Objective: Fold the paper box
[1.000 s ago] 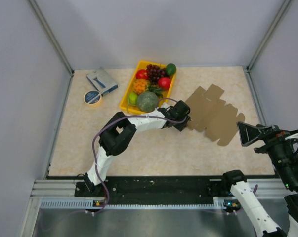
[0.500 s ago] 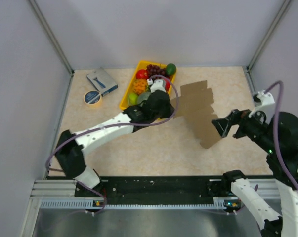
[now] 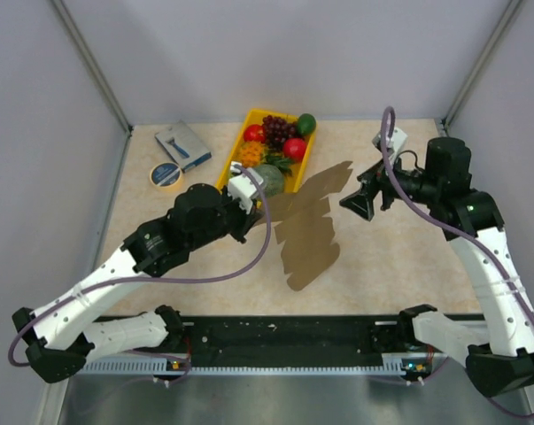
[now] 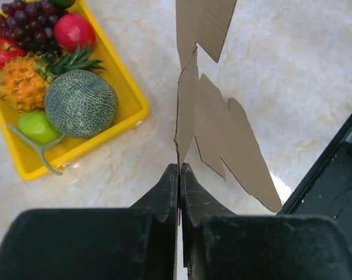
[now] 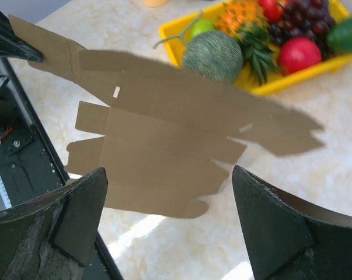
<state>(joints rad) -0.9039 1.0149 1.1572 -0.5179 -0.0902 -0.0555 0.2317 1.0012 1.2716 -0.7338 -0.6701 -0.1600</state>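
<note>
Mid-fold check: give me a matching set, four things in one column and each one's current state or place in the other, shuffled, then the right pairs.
Column one
1. left end effector
2. right end effector
3. paper box
4. roll of tape

Column two
A. wide apart, holding nothing
B. lying flat beside the small blue-grey box
C. shut on a cardboard edge
D. brown, pinched at one edge

Pairs: 1-C, 2-A, 3-D, 4-B
</note>
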